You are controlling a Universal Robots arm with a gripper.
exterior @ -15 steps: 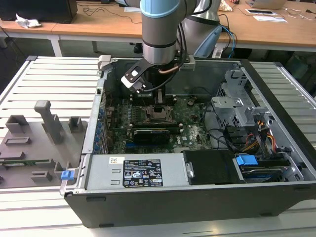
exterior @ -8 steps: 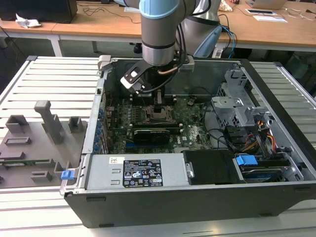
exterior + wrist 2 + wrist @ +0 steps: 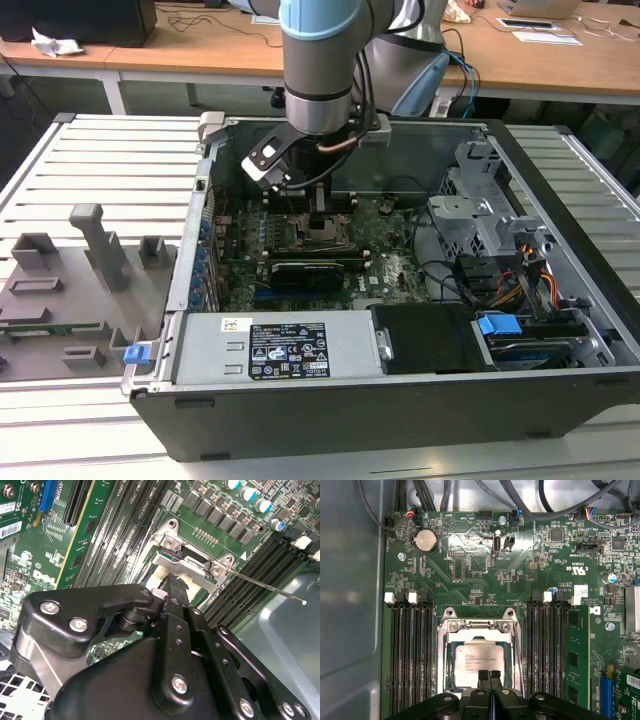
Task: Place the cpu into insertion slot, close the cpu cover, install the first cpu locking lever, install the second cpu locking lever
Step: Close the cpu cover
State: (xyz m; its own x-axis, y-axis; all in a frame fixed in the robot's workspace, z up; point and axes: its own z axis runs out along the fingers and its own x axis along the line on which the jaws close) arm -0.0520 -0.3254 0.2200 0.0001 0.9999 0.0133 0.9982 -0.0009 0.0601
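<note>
You have the slatted table (image 3: pixel 110 160) across the whole exterior view, with the open computer case (image 3: pixel 400 420) filling its middle and right. A grey parts tray (image 3: pixel 60 300) lies at the lower left. The arm (image 3: pixel 318 60) comes down from the top centre into the case.

On the case floor lies the green circuit board (image 3: pixel 485 585). Long black memory slots (image 3: pixel 412 655) flank the insertion slot (image 3: pixel 322 240), which sits just above the middle of the exterior view.

In the first wrist view the cpu cover (image 3: pixel 478 626) frames the slot, and the cpu (image 3: pixel 480 657) lies flat inside it, pale face up. You cannot tell from these pictures whether the cover is fully down.

Your gripper (image 3: pixel 489 673) stands over the cpu's edge with its fingers pressed together and nothing between them. Whether the tips touch the chip is unclear.

In the second wrist view a thin locking lever (image 3: pixel 265 586) juts out from the socket's corner, across the memory slots.
</note>
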